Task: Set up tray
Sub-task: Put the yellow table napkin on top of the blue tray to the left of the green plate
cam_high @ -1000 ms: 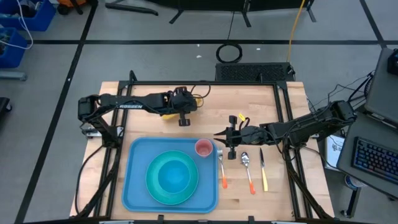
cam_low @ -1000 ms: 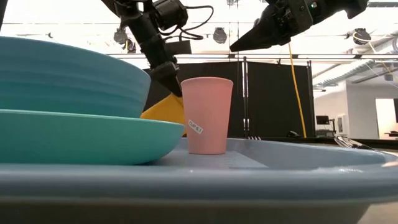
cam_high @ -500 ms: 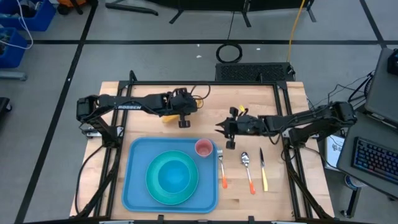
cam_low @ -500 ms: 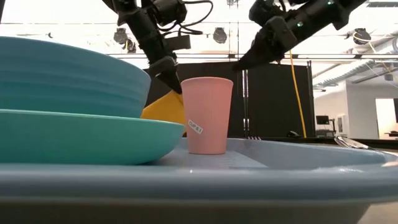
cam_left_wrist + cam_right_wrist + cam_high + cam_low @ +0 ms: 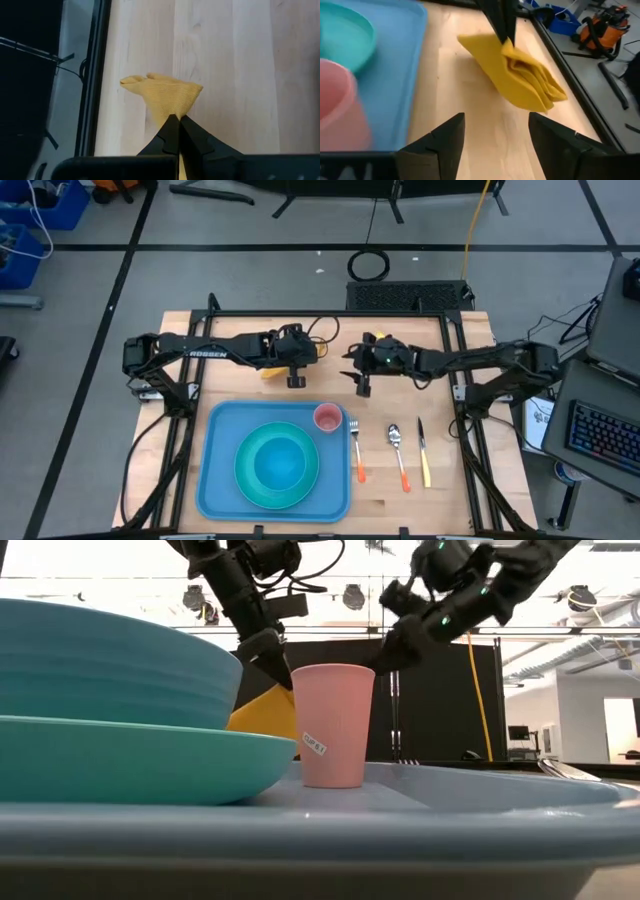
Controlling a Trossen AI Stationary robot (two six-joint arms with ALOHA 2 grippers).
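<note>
Beyond tray (image 5: 215,480), left jaws pinching yellow cloth (image 5: 167,95)

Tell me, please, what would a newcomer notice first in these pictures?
Probably the large light-blue tray at the table's front, holding a teal plate with a bowl on it and a pink cup in its corner. Behind it, the left gripper pinches a yellow cloth, while the open right gripper faces it.

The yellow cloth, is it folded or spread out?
Folded: the yellow cloth hangs in stacked layers, pinched by the left tool.
</note>
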